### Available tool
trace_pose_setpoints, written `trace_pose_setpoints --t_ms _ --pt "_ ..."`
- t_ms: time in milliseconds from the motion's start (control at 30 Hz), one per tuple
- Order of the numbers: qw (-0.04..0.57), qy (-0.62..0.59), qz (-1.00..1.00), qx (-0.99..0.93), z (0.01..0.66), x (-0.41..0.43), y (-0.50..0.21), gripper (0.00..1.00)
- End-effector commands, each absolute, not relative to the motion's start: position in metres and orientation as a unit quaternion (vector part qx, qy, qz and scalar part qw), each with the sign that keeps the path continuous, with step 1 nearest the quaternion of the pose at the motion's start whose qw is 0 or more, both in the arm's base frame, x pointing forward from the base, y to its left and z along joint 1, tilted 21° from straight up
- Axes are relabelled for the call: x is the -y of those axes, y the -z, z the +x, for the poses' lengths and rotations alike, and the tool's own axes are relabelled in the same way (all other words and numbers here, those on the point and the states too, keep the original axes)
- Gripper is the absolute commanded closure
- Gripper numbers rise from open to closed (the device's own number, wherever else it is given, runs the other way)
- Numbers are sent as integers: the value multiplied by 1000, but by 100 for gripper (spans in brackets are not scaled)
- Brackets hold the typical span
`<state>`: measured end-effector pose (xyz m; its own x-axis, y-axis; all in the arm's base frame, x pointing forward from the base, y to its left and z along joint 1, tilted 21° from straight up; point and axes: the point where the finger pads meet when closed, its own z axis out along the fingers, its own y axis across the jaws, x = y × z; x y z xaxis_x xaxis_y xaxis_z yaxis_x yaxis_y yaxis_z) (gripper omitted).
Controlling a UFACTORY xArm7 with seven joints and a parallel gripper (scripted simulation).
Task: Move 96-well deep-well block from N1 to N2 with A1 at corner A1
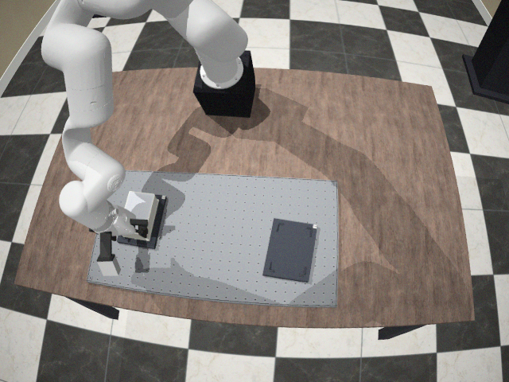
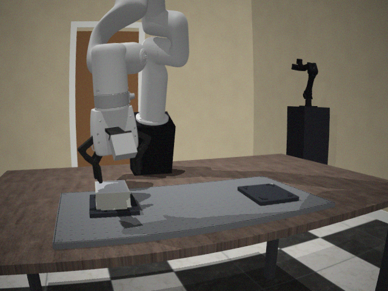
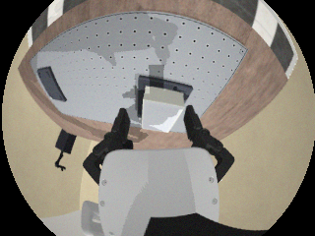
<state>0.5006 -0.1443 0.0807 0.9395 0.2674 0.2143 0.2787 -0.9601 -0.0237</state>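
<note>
A: Where do we stand with the deep-well block point(image 2: 113, 196)?

B: We have not picked it up. It sits in nest N1 point(image 2: 94, 211), on the left of the exterior view, flat and upright as far as we can see. Our gripper point(image 3: 157, 120) hangs above it with the fingers spread wide and nothing between them.

A: Are we lined up?

B: Roughly. In the wrist view we see one finger on either side of the block's pale top, apart from it. From the side, the visible fingertip point(image 2: 99, 179) is about level with the block's upper edge at its far left corner. We judge that we must come further down before closing.

A: And the rest?

B: Everything: grasp, lift, carry across, set down. Nest N2 point(image 1: 289, 250) lies bare, well apart from N1 on the same grey perforated plate point(image 1: 230, 213). A small light mark at one corner point(image 1: 314, 225) is probably A1, though we cannot read it.

A: The surroundings?

B: The plate lies on a wooden table point(image 2: 219, 169) and the arm stands on a black pedestal point(image 1: 242, 107). The floor is checkered point(image 1: 328, 353), the walls beige, with an orange door point(image 2: 82, 94) behind the arm. A second, small dark arm point(image 2: 308, 78) stands on a black plinth point(image 2: 307, 134) at the far right.
</note>
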Motion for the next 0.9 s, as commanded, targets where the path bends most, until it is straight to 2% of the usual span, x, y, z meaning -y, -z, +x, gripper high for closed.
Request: trace_pose_setpoints --t_ms 0,600,867 --pt "28 146 -982 115 485 146 -79 0" --pt "3 180 -983 27 421 164 -66 0" --pt "3 180 -983 27 420 164 -66 0"
